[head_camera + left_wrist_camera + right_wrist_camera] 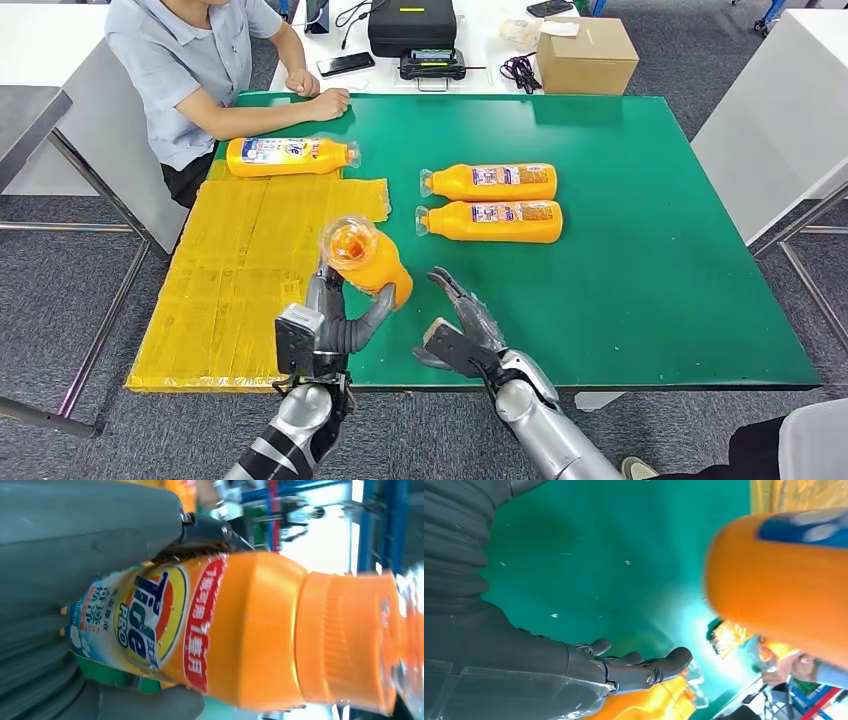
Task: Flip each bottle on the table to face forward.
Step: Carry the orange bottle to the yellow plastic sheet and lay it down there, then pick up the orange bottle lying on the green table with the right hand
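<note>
The left hand (335,318) grips an orange detergent bottle (368,258) lifted off the green table (650,250), its clear cap pointing up toward the head camera; the left wrist view shows its Tide label (145,622). Just beside it, the right hand (462,325) hovers with fingers (659,666) apart, holding nothing. Farther on, two labelled bottles (492,202) lie side by side. Beyond, another bottle (290,156) lies on the yellow mat (240,270), near a seated person's hand (327,103).
</note>
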### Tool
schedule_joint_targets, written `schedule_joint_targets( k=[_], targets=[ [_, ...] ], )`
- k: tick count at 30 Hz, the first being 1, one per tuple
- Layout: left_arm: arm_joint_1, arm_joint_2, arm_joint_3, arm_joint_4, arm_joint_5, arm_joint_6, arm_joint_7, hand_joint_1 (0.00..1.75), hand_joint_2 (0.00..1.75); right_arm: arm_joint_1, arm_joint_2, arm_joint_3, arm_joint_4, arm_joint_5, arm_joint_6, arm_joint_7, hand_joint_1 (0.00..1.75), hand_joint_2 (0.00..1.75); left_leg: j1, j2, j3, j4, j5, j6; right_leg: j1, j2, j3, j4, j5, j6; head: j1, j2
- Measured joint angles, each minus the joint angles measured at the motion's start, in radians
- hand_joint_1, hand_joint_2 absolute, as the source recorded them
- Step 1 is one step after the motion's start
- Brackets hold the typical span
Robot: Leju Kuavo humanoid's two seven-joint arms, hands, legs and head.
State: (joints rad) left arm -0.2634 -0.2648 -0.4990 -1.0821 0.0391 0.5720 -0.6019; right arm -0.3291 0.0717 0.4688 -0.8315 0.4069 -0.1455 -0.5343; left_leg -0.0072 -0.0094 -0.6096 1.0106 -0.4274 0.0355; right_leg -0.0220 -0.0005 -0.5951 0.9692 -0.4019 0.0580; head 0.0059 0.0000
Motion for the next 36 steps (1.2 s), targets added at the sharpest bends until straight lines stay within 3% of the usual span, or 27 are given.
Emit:
schedule_joint_targets(
  k=[4, 6, 8, 11, 16, 21, 36],
  targets=[
    [0.001, 0.015, 0.001, -0.009, -0.116, 0.056, 0.028, 1.75, 1.75, 0.009, -0.002, -0.014, 0.0, 0.001, -0.005, 0.001, 0.0, 1.75, 0.0, 0.0, 0.0, 0.0, 0.0, 0.0, 0.0, 0.0, 0.0, 0.0, 0.0, 0.0, 0.0, 0.0],
    [0.005, 0.021, 0.015, -0.01, -0.337, 0.102, 0.067, 1.75, 1.75, 0.016, -0.002, -0.023, -0.001, 0.004, -0.006, 0.0, 0.0, 1.75, 0.0, 0.0, 0.0, 0.0, 0.0, 0.0, 0.0, 0.0, 0.0, 0.0, 0.0, 0.0, 0.0, 0.0],
    [0.016, 0.021, 0.061, -0.012, -0.658, 0.12, 0.117, 1.75, 1.75, 0.025, -0.002, -0.035, -0.004, 0.006, -0.006, -0.002, 0.0, 1.75, 0.0, 0.0, 0.0, 0.0, 0.0, 0.0, 0.0, 0.0, 0.0, 0.0, 0.0, 0.0, 0.0, 0.0],
    [0.025, 0.024, 0.148, -0.014, -1.025, 0.123, 0.229, 1.75, 1.75, 0.038, -0.002, -0.059, -0.015, 0.008, 0.001, -0.008, 0.0, 1.75, 0.0, 0.001, 0.0, 0.0, 0.0, 0.0, 0.0, 0.0, 0.0, 0.0, 0.0, 0.0, 0.0, 0.0],
    [-0.001, 0.064, 0.213, 0.01, -1.371, 0.107, 0.482, 1.75, 1.75, 0.059, -0.001, -0.097, -0.041, 0.014, 0.023, -0.01, 0.0, 1.75, 0.001, 0.0, 0.0, 0.0, 0.001, -0.001, 0.001, 0.0, -0.001, 0.0, 0.0, 0.0, 0.0, 0.0],
    [-0.065, 0.113, 0.203, 0.091, -1.488, 0.032, 0.629, 1.75, 1.75, 0.07, 0.002, -0.127, -0.056, 0.018, 0.041, -0.012, 0.0, 1.75, 0.001, 0.0, 0.0, 0.0, 0.001, -0.001, 0.001, 0.0, 0.0, 0.0, 0.0, 0.0, 0.0, 0.0],
    [-0.177, 0.155, 0.169, 0.273, -1.495, -0.057, 0.69, 1.75, 1.75, 0.074, 0.01, -0.15, -0.066, 0.023, 0.069, -0.016, 0.0, 1.75, 0.001, 0.0, 0.0, 0.0, 0.001, -0.001, 0.001, 0.0, -0.001, 0.0, 0.001, 0.0, 0.0, 0.0]
  ],
)
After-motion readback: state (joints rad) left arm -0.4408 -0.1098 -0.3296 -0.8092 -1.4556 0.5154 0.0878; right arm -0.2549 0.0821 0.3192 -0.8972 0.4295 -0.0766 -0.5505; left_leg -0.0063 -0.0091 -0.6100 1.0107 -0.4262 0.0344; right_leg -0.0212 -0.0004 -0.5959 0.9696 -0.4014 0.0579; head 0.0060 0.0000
